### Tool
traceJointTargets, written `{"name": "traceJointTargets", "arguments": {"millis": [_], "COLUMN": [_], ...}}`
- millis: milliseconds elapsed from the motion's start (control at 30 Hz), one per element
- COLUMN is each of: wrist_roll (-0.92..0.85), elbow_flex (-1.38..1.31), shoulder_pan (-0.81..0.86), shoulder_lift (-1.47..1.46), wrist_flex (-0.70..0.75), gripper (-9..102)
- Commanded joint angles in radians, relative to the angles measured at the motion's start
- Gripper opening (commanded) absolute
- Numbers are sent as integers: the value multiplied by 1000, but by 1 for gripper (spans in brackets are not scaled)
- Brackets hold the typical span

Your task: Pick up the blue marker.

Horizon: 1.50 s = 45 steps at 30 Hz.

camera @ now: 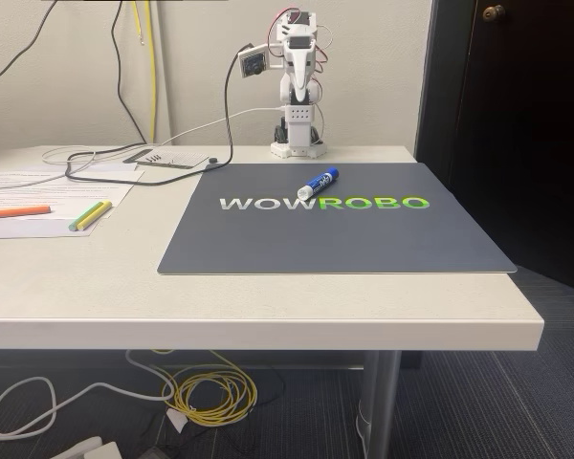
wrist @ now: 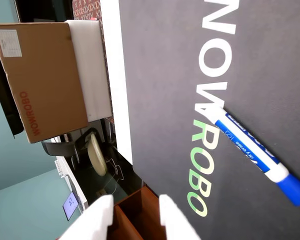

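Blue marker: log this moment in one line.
arm: folded at base | gripper: open, empty | blue marker: lying on mat, untouched | stage: pre-reach

Beige wall (camera: 67, 76), dark door (camera: 517, 115), white table (camera: 268, 306), grey carpet (camera: 497, 411)

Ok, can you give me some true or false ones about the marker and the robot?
1. The blue marker lies on the dark mat. True.
2. The pincer is squeezing the marker. False: in the wrist view its white fingers are spread with nothing between them, away from the marker.
3. The marker touches the WOWROBO lettering. True: its white end reaches the letters.
4. The orange highlighter sits on the mat. False: it lies on papers at the left in the fixed view.
5. The marker stands upright. False: it lies flat, at a slant.
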Motion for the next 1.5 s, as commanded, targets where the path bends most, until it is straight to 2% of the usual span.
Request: {"name": "traceJointTargets", "arguments": {"millis": [0,533,700,900,1100,1300,1467], "wrist_roll": [18,-17,-215,-479,-772,-1014,-1068], "elbow_flex": [-5,-5,-61,-407,-565,-528,-522], "shoulder_pan": [3,2,-23,-48,-74,-18,-8], "shoulder_lift": [-14,-34,-77,-377,-569,-650,-738], "wrist_flex": [-3,2,15,164,229,181,135], "gripper": [12,12,12,12,12,12,12]}}
